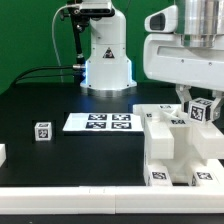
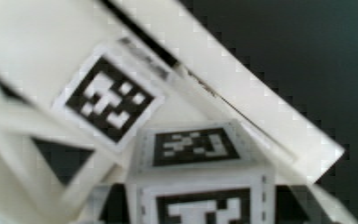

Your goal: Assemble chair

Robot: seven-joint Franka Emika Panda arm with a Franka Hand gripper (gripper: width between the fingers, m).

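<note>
One pincer (image 1: 197,108) hangs low over the chair (image 1: 175,150) on the tabletop (image 1: 60,160), apparently pinching a tagged part to seat it, its fingers shut on that part.

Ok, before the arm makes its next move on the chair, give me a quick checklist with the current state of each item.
1. Gripper over the chair assembly: ok.
2. Gripper open or shut: shut on a tagged part.
3. Assembly resting on the table: ok.
4. Marker board uncovered: ok.
5. Small tagged cube apart from the work area: ok.
6. Wrist view sharp enough for alignment: not ok, a blurred chair part fills it.
</note>
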